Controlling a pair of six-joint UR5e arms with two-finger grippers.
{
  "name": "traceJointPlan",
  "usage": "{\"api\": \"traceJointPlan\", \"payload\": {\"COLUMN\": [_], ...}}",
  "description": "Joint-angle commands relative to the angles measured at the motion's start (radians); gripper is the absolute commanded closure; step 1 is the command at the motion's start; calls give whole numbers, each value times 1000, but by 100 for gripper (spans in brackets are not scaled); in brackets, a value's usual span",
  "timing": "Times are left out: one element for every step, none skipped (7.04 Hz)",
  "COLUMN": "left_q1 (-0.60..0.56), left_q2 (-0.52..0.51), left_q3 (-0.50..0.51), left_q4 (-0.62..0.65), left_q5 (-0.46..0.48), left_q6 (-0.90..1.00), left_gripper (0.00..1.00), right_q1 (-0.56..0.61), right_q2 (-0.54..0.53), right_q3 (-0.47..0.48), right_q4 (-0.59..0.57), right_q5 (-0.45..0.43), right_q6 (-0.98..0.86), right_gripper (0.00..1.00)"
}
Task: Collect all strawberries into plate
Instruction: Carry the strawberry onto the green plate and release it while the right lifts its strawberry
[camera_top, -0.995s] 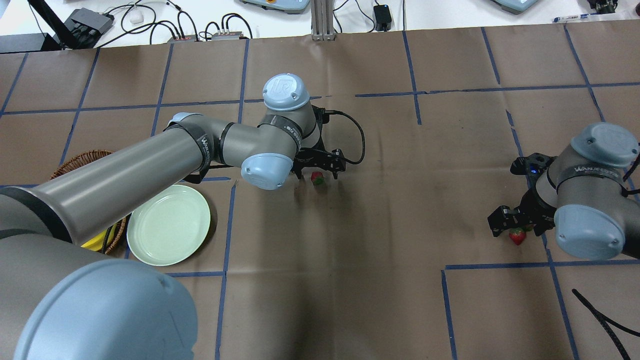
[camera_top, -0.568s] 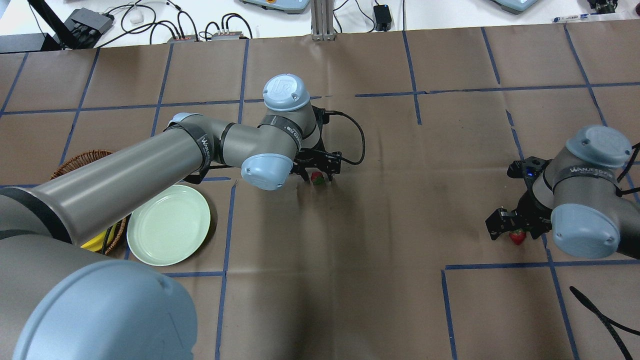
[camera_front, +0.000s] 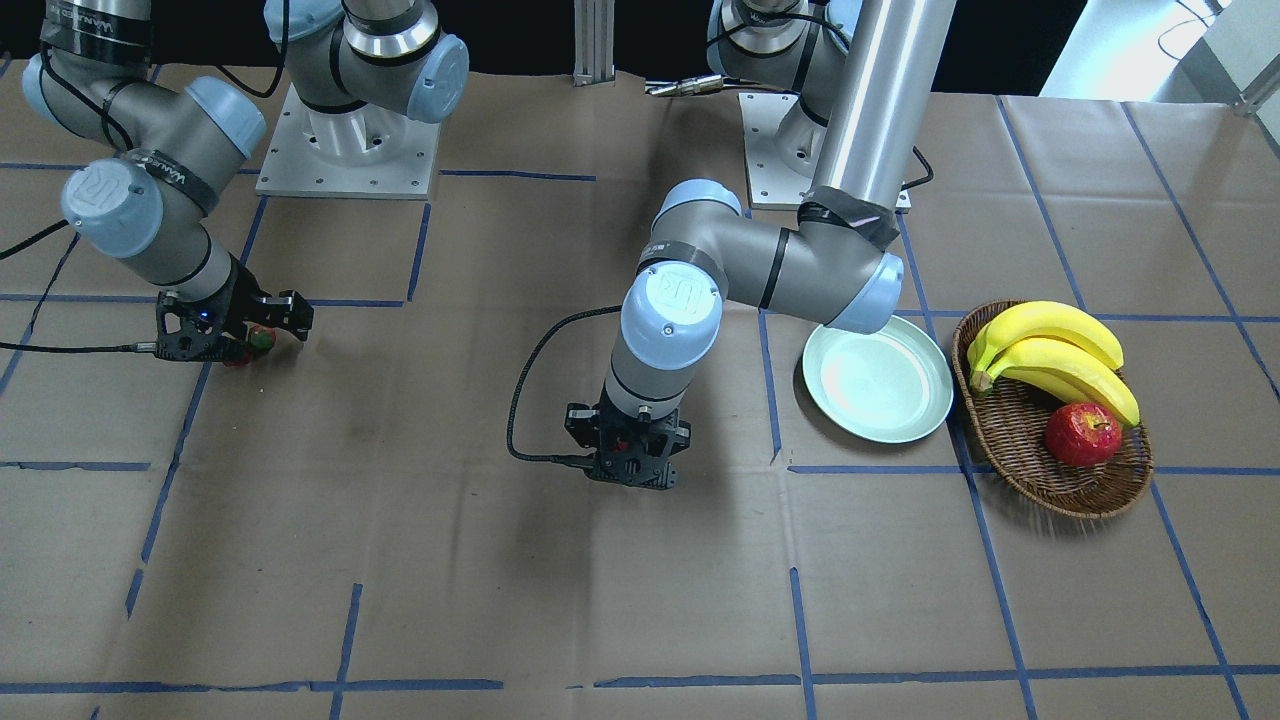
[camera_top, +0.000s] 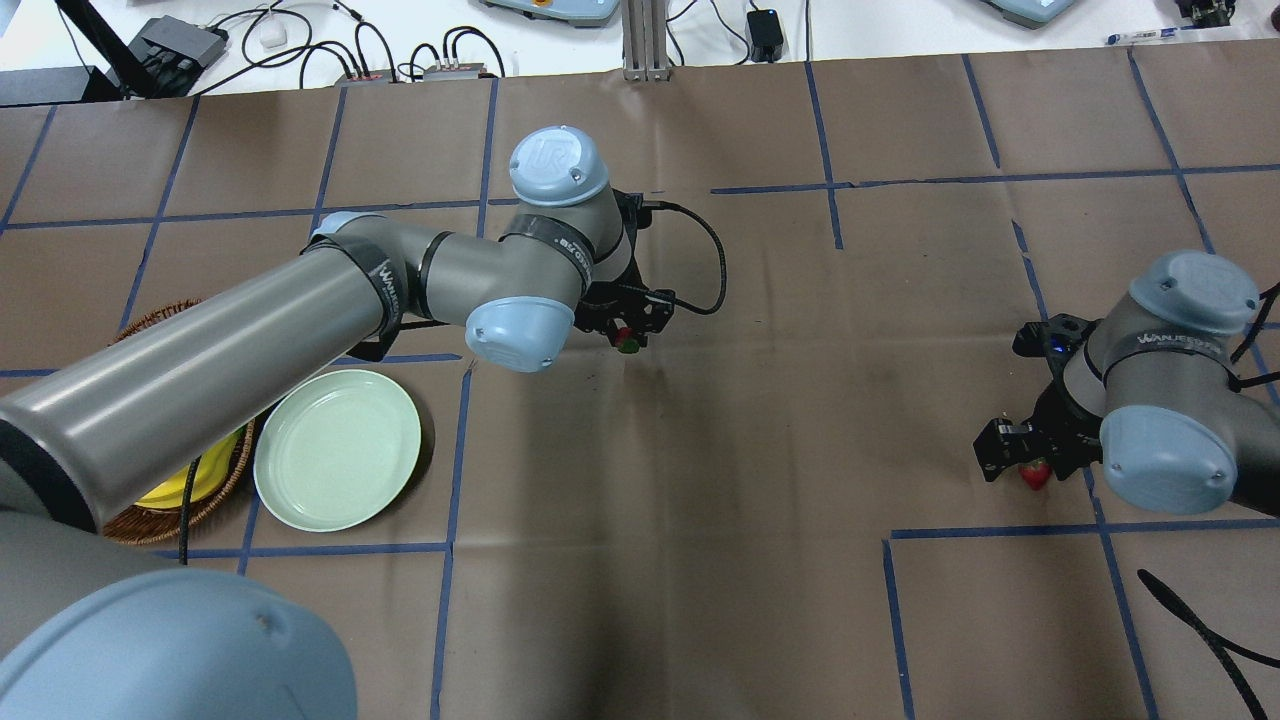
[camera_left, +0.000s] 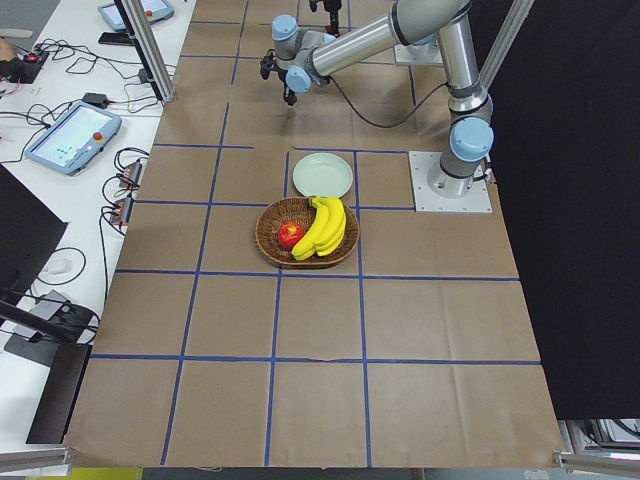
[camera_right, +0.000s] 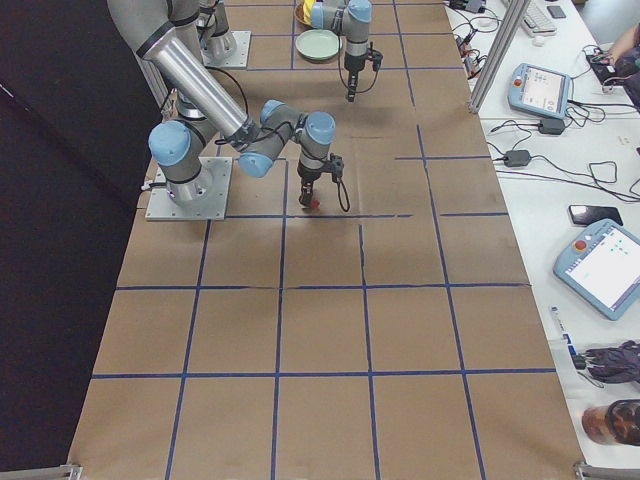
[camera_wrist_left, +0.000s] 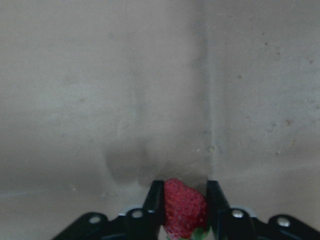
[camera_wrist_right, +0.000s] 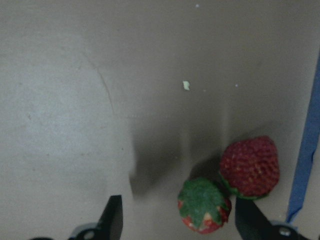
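Note:
My left gripper (camera_top: 627, 330) is shut on one strawberry (camera_wrist_left: 184, 209) and holds it a little above the table; the berry also shows in the overhead view (camera_top: 628, 343). My right gripper (camera_top: 1030, 458) is open and low over two strawberries: a green-capped one (camera_wrist_right: 204, 206) lies between the fingers, and a second one (camera_wrist_right: 250, 167) lies just ahead of the right finger (camera_wrist_right: 252, 222). The overhead view shows only one red berry (camera_top: 1036, 474) there. The pale green plate (camera_top: 337, 450) lies empty, to the left of my left gripper in the overhead view.
A wicker basket (camera_front: 1050, 480) with bananas (camera_front: 1050, 350) and a red apple (camera_front: 1080, 435) stands beside the plate (camera_front: 878, 380). The left arm's cable (camera_top: 715, 260) loops beside the wrist. Brown paper with blue tape lines covers the table.
My left gripper has shut on its strawberry and lifted it slightly, moving up and to the left in the overhead view. My right gripper stays open around its berries and has shifted slightly.

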Motion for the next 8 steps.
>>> {"api": "traceJointPlan", "payload": {"left_q1": [52,104,170,251,349,432,500,534], "left_q2": [136,184,246,314,359,367,356,345], "left_q3": [-37,-100,-184,-297,-396,-480,-545,-561], "left_q4": [-115,-117,-114,-85,-15,42,137,154], "left_q5": [201,206,211,226,226,223,223,221], "left_q6": [188,251,334,435,558,644,705,721], "left_gripper": [100,100,100,100,100,100,100,95], "right_q1": [0,0,0,0,0,5,23,73], "right_q2": [1,1,1,-1,-17,-33,-69,-76], "right_q3": [-2,-1,1,-1,-13,-63,-129,-216], "right_q4": [-3,-3,-3,-3,6,20,98,194], "right_q5": [0,0,0,0,-8,-26,-17,-12], "right_q6": [2,2,3,5,12,12,12,9], "right_gripper": [60,69,75,88,95,96,96,96]}}
